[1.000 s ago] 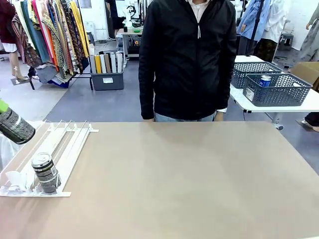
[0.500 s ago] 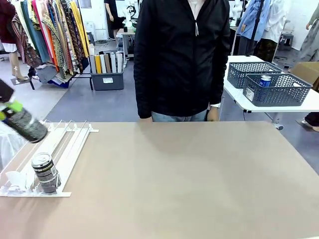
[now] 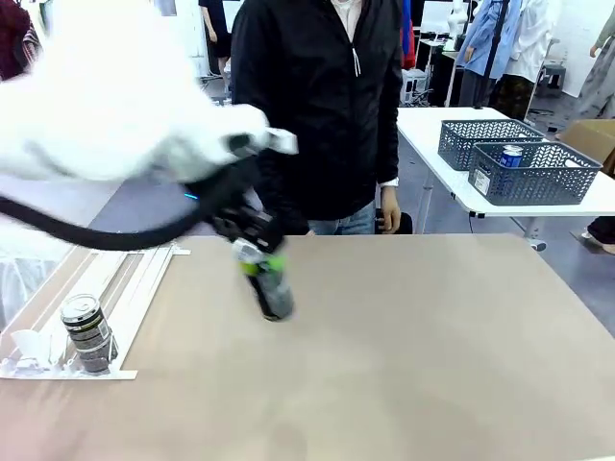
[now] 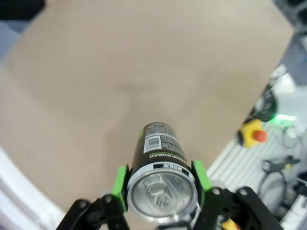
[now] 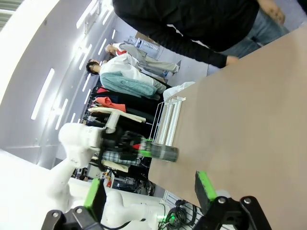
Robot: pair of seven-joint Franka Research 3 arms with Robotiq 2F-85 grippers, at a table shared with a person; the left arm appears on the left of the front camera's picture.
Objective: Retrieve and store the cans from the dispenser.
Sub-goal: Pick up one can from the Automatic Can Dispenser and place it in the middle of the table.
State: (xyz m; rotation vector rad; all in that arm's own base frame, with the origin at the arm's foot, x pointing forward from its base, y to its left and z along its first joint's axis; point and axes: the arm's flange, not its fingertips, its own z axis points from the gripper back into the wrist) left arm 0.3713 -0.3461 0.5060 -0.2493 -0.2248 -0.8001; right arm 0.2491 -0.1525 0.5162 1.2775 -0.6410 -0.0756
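My left gripper (image 3: pixel 254 255) is shut on the top end of a dark can (image 3: pixel 272 293) with a green-yellow band, carried tilted above the middle-left of the table. In the left wrist view the green pads (image 4: pixel 121 181) clamp the can (image 4: pixel 160 143) just below its silver top, over bare table. A second dark can (image 3: pixel 87 332) stands at the front stop of the white dispenser (image 3: pixel 135 274) at the table's left edge. In the right wrist view my right gripper (image 5: pixel 148 191) is open with nothing between its fingers, and the held can (image 5: pixel 161 152) shows farther off near the dispenser (image 5: pixel 169 122).
A person in a black jacket (image 3: pixel 317 106) stands at the far edge of the tan table (image 3: pixel 413 355). Beyond the table at right, dark mesh baskets (image 3: pixel 543 178) sit on a white side table, one holding a blue can (image 3: pixel 511 155).
My left arm has swung from the far left, over the dispenser, to the table's middle-left with the dark can in its grip. The person has shifted to the left.
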